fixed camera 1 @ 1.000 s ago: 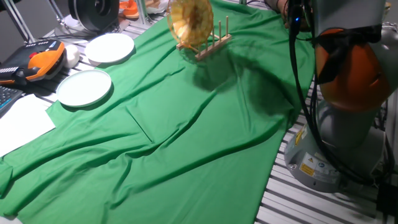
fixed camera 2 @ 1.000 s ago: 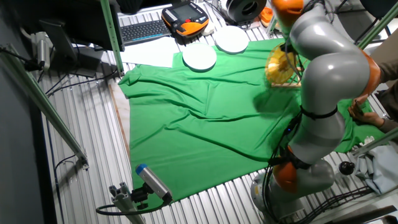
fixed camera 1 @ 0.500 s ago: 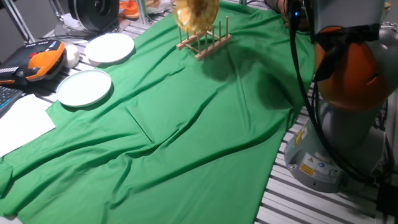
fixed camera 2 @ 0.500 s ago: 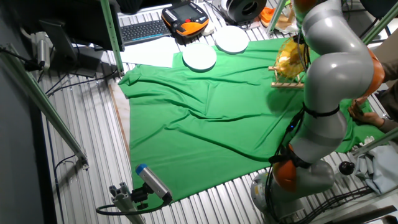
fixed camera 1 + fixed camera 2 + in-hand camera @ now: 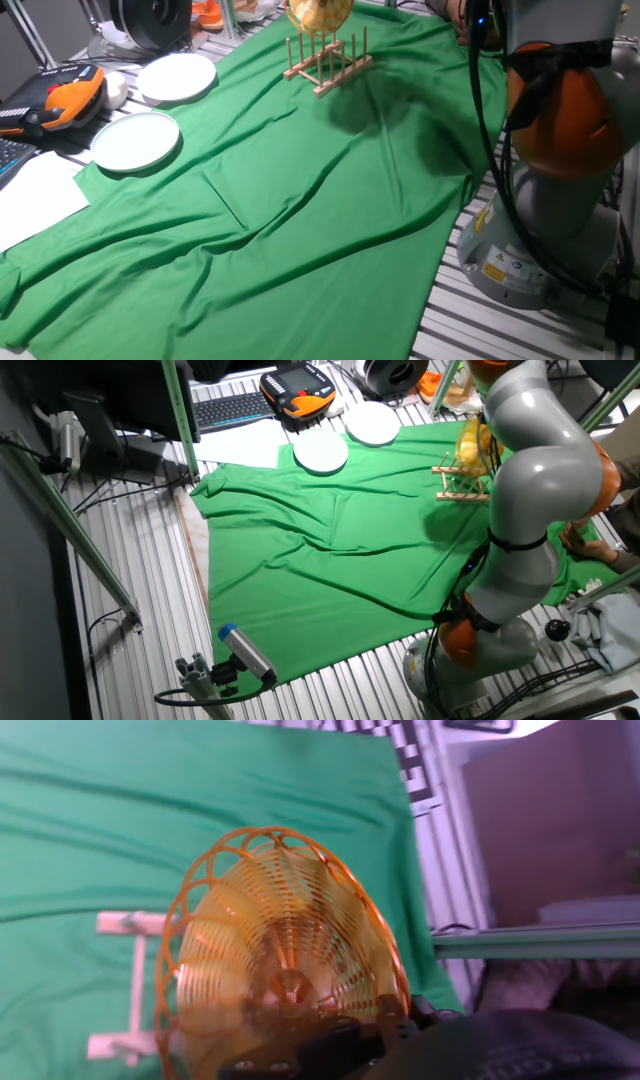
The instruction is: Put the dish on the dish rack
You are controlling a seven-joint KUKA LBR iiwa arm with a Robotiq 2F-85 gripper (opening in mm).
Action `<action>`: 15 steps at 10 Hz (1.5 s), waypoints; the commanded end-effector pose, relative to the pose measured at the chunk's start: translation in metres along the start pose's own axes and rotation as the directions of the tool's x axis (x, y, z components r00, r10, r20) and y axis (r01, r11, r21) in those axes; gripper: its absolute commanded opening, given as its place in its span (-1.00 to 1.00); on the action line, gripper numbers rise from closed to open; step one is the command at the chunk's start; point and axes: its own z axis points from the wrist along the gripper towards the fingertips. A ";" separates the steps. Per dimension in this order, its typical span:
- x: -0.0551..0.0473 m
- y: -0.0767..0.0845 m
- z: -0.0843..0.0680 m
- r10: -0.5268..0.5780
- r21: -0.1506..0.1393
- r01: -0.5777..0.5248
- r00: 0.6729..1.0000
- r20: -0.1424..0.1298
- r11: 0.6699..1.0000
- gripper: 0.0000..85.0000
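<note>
Raised the round, golden-tan woven wicker dish (image 5: 320, 12) within the past few seconds from down among the pegs to the very top edge of one fixed view, at 12 o'clock from the small light wooden dish rack (image 5: 328, 62) with its two rows of upright dowels. Carried it tilted on edge rather than flat, well above the wrinkled green cloth (image 5: 300, 200). Left the rack bare, every peg in plain sight where half had been masked a few seconds before. Held the dish by its upper rim in the two-finger gripper (image 5: 300, 1045), jaws judged clamped on the wicker, going by the hand view and by nothing else supporting it in the air. Showed, in that hand view, the open weave filling the centre and the rack's pale base (image 5: 128, 980) lying at 9 o'clock from the dish, off to the side instead of directly beneath. Placed the dish, in the other fixed view, at 1 o'clock from the rack (image 5: 462, 485), just above it and partly behind the grey arm. Touched neither of the two plain white round plates (image 5: 177, 77) at 9 o'clock on the cloth's edge. Pointed, as a reading only, to a lift for realignment: still needed to centre the rim over a slot between pegs before lowering and releasing.
</note>
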 end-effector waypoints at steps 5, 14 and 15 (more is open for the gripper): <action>-0.003 0.012 0.003 0.152 0.067 -0.147 0.985 -0.080 0.987 -1.00; -0.002 0.031 0.027 0.165 0.083 -0.160 0.984 -0.061 0.984 -1.00; -0.002 0.034 0.029 0.166 0.080 -0.161 0.984 -0.062 0.984 -1.00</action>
